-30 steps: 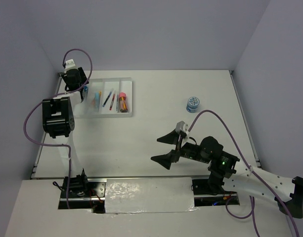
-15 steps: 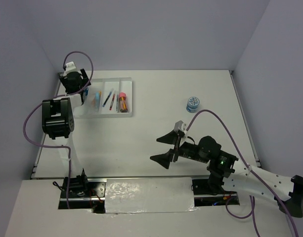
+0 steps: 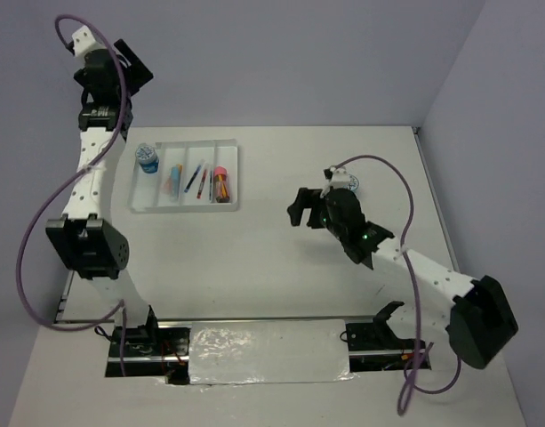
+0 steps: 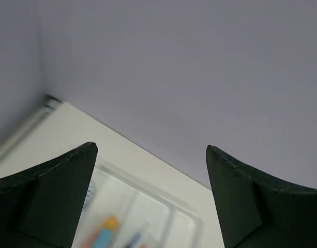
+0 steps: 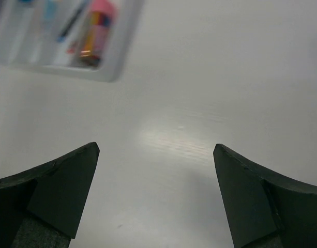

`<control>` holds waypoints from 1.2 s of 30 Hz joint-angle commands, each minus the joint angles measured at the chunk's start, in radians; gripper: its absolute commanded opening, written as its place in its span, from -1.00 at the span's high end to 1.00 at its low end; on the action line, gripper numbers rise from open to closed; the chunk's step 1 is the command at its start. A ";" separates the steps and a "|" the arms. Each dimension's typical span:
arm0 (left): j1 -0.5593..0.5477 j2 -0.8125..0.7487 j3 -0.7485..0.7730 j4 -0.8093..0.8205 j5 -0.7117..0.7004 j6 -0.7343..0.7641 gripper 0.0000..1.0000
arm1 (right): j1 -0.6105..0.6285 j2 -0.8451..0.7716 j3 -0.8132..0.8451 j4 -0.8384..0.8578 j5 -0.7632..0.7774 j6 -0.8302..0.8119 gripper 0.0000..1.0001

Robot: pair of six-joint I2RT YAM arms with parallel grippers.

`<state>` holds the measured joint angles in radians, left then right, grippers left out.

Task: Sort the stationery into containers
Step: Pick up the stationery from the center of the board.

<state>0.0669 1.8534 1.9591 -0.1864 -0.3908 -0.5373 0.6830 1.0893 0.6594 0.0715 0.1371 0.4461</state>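
2 grippers we observed spread wide and empty: left gripper (image 4: pixel 150 194) high above the white rectangular 4-compartment plastic tray (image 3: pixel 185 204), right gripper (image 5: pixel 155 196) over the white table (image 5: pixel 199 77).

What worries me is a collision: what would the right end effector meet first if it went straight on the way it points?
Probably the bare table: the open right end effector tilts down at it. The tray lies off that line, upper left in its wrist view; depth is unclear.
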 commanded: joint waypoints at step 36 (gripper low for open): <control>-0.383 -0.985 -1.128 -0.331 0.455 0.181 -0.99 | -0.545 0.799 0.709 -0.429 0.013 -0.216 -0.10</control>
<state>-0.3191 0.8856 0.8234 -0.5537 0.0601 -0.3676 0.1432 1.9255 1.3808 -0.3946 0.1654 0.2398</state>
